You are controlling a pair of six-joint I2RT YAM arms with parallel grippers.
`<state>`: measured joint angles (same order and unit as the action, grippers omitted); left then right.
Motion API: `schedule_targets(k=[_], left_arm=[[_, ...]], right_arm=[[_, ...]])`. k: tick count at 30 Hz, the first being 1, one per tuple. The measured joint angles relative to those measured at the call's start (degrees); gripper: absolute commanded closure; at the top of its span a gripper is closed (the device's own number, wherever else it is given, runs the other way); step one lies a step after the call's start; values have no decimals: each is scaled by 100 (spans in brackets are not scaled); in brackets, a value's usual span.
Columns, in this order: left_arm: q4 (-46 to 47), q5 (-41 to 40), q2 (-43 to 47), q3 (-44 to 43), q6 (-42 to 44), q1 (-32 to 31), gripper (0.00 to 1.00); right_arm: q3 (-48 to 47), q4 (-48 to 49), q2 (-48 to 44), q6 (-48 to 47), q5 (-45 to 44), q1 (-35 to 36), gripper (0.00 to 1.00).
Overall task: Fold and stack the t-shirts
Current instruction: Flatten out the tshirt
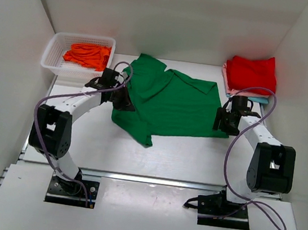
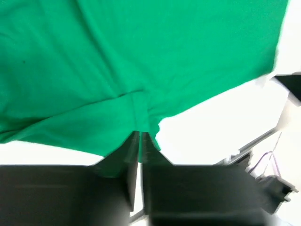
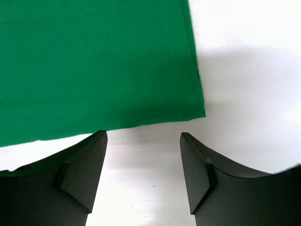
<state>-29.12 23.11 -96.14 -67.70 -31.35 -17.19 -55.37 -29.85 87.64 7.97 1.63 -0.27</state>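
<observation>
T-shirt, plain green, left claw closed above it, right claw open

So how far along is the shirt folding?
Done: a folded stack at far right, red t-shirt on top. In hand: the green t-shirt lies mostly spread; left gripper closed above it, right gripper open by its hem corner. Left: fold it, then the orange t-shirt in the basket.
</observation>
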Motion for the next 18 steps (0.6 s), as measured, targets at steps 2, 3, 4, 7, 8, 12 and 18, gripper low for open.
schedule_targets(k=[2,3,4,7,8,12,18], left_arm=[[385,20,254,275,-85,79,95],[551,22,280,317,-85,33,83],[680,22,275,334,-101,-44,65],[876,-138,240,387,-157,-498,58],[883,-175,236,391,-179,-612,57],[861,-431,103,391,-192,-1038,44],[492,-1058,-415,127,-205,-1097,67]], right_arm=[[52,42,-68,20,13,68,39],[101,55,-114,39,39,105,39],[136,61,-140,46,61,109,39],[267,87,-216,87,111,144,39],[317,94,-243,103,118,142,39],[452,125,-382,131,160,96,39],[603,245,-577,151,199,85,39]])
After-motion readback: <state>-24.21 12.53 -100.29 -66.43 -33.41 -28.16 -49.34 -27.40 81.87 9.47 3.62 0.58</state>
